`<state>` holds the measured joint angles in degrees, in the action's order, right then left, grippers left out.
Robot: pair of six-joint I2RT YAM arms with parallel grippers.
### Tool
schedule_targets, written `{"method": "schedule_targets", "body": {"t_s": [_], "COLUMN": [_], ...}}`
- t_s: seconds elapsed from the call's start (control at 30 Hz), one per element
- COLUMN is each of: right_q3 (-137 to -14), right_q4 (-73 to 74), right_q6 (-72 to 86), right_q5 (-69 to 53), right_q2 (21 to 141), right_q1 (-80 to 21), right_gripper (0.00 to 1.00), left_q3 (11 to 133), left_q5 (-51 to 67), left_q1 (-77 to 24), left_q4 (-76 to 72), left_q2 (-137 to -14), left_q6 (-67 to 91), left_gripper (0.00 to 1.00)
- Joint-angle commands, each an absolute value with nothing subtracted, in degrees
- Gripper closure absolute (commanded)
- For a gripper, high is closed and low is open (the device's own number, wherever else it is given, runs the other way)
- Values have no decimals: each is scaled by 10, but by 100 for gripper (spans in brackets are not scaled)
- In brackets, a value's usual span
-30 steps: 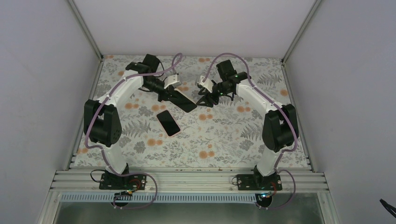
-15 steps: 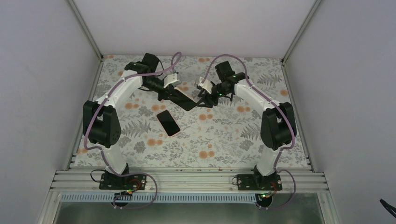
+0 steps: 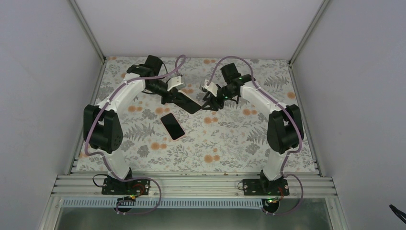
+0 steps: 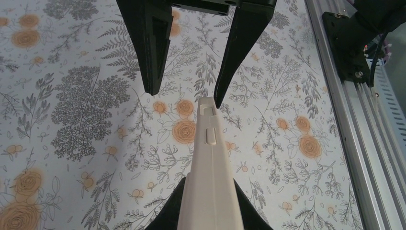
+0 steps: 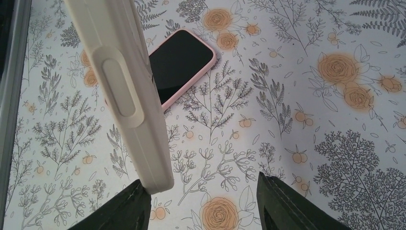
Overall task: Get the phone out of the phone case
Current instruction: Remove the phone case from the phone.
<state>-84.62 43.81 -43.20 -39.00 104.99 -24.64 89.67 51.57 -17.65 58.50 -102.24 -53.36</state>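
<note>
My left gripper [image 3: 173,97] is shut on a cream phone case [image 3: 187,102] and holds it up off the table, edge-on in the left wrist view [image 4: 209,158]. From above its upper face looks dark; I cannot tell whether a phone sits inside. My right gripper [image 3: 209,103] is open at the case's free end. That end [image 5: 129,96] rests by one finger [image 5: 124,211], and the other finger [image 5: 287,206] stands well apart. A phone with a black screen and pink edge [image 3: 172,126] lies flat on the table below.
The floral tablecloth [image 3: 230,139] covers the whole work surface. An aluminium rail [image 3: 191,184] with both arm bases runs along the near edge. White walls close in the left, right and back sides.
My right gripper has stayed at the case's free end and its jaws have narrowed a little. The left gripper and case shifted slightly up. The pink-edged phone has not moved.
</note>
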Motion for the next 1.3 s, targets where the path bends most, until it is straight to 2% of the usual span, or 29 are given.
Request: {"method": "schedule_targets", "body": {"t_s": [0.0, 0.43, 0.8, 1.27], "right_q3": [-856, -899, -864, -881], "right_q4": [442, 449, 579, 462], "right_q6": [-447, -456, -574, -474], "right_q5": [-375, -374, -448, -402], "right_q2": [1056, 1098, 1046, 1064], "right_q1": [-226, -223, -224, -247], "right_gripper": [43, 44, 31, 35], "left_q3": [897, 894, 883, 878], "left_q5": [558, 554, 527, 529], "left_q1": [-179, -189, -190, -189], "left_q4": [590, 594, 551, 553], "left_q2": [-987, -988, -990, -983], "left_q6": [-548, -548, -521, -521], "left_gripper": [98, 98, 98, 98]}}
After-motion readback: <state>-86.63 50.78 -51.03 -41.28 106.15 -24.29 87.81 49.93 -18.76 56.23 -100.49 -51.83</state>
